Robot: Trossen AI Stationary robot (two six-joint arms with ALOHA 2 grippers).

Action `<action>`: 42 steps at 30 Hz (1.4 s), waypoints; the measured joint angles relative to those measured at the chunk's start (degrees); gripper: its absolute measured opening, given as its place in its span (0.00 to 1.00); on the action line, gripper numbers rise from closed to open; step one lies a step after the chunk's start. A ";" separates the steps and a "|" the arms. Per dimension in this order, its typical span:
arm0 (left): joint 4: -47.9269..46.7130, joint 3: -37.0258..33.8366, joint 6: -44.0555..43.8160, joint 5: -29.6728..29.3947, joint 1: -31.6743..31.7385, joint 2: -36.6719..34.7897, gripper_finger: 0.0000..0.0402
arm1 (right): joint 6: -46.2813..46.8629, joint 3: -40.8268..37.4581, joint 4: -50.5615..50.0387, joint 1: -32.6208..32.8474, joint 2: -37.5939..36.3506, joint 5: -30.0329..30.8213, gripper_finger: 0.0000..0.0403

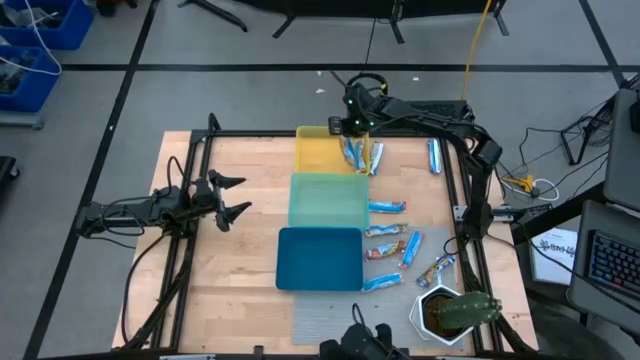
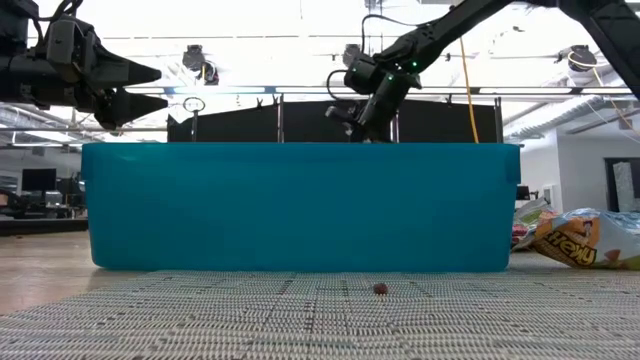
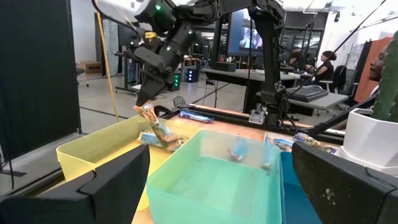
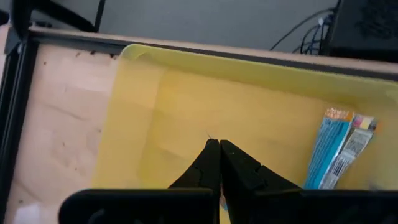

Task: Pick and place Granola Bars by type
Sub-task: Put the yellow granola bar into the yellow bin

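Granola bars in yellow tray, beside closed right hand

Grey floor, bright ceiling lights (desks behind)

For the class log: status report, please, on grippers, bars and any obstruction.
Right gripper shut, over the yellow tray, gripping a bar. Left gripper open, waiting at the table's left. Other bars loose beside the trays. Nothing in the way.
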 joint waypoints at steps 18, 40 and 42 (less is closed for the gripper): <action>0.01 0.01 0.00 0.00 0.01 0.00 0.98 | 10.42 -6.01 4.03 -0.63 0.17 4.12 0.00; 0.01 -0.01 0.00 0.00 -0.01 0.00 0.98 | -2.26 -6.10 7.67 -0.90 4.36 10.42 0.00; 0.00 0.00 0.00 0.00 0.00 0.00 0.98 | -2.34 -6.10 8.12 -0.87 4.36 10.41 0.02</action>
